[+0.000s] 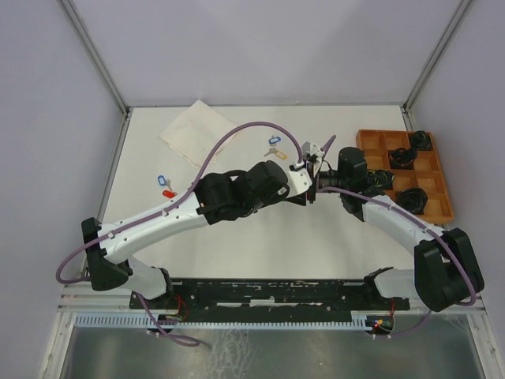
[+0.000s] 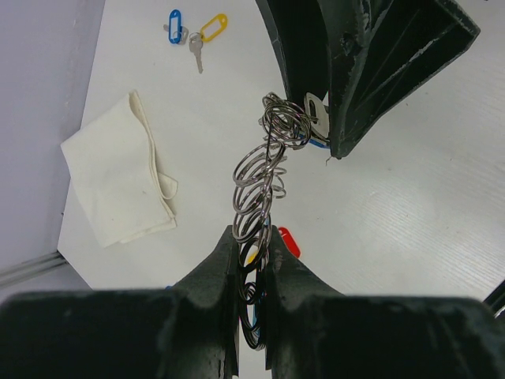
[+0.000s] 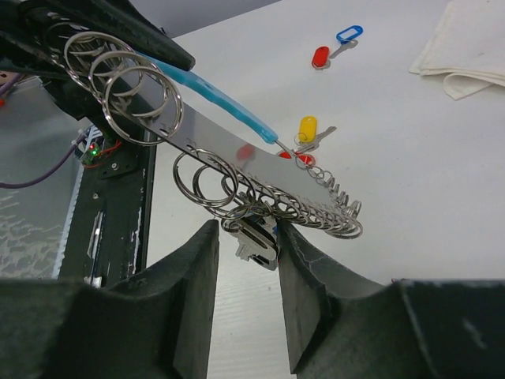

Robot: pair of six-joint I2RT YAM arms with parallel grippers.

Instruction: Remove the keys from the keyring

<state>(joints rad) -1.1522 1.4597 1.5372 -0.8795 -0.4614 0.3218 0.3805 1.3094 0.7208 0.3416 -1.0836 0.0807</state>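
- The left pincer (image 2: 252, 241) is clenched on the keyring (image 2: 256, 178), biting the lower silver coils. The loop hangs in the air over the surface (image 1: 260, 237), strung between the two arms.
- The keyring looks light but awkward: many thin, slick wire rings that can slide and swivel on each other, so it will probably sag and twist unless it is kept taut.
- Its light-blue band (image 3: 213, 95) seems softer and less slippery than the metal, so it is likely a surer place to hold.
- A small silver key (image 3: 252, 241) dangles from the coils between the fingers of the right pincer (image 3: 246, 230). The jaws flank it closely, but I cannot tell whether they have bitten on it.
- The key is stiff, flat and thin. It is best pinched across its broad head, because a grip on the edges would probably slip.
- Farther off, loose tagged keys lie on the surface: a red and blue pair (image 3: 335, 46) and a blue and yellow pair (image 2: 193, 35).
- Beyond them lies a folded white cloth (image 2: 118, 174).
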